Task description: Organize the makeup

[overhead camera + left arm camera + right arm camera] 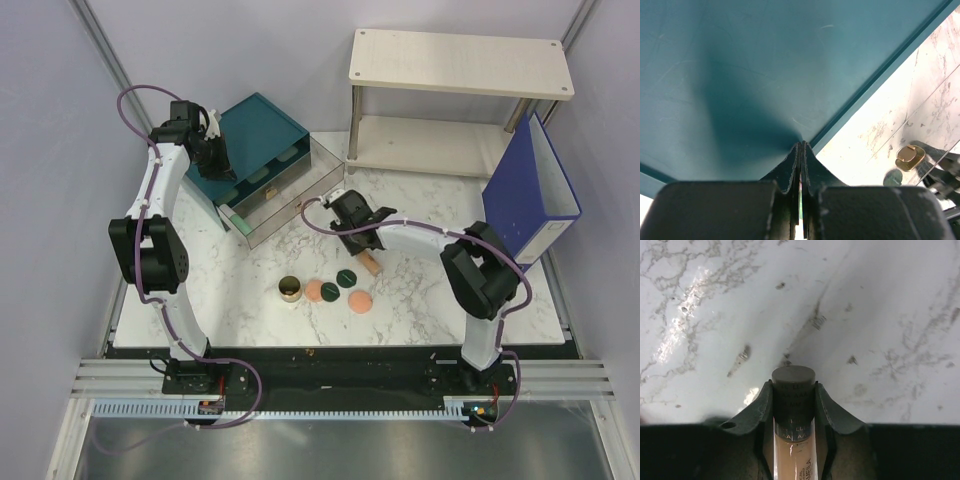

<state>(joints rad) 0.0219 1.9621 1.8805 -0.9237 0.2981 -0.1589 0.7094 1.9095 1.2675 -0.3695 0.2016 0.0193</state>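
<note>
The right hand (794, 390) is clamped on a clear tube (794, 437) of peach fluid. Its two fingers (756, 412) grip the tube by the dark cap, and the cap's end projects past the fingertips toward the marbled desk (875, 310). It cannot be told whether the cap touches the desk. On the robot's side of this hand, and near it, the remaining items lie close together on the desk: a dark green compact (346, 277), a second compact (330, 291), a peach disc (314, 291), a second disc (360, 301) and, farthest out, a gold-lidded jar (290, 289). Beyond the hand, to its left, a clear drawer (290, 200) stands pulled out of the teal drawer box (255, 130). The left hand (801, 150) has its fingers together with nothing visible between them, and its tips rest on the top of the box, apparently to steady it. Judged from this layout, the step in hand is the transfer of the tube to the open drawer, with five items left to store. The next move calls for lifting the tube high enough to clear the drawer wall, carrying it over the drawer, then lowering it before release.
</note>
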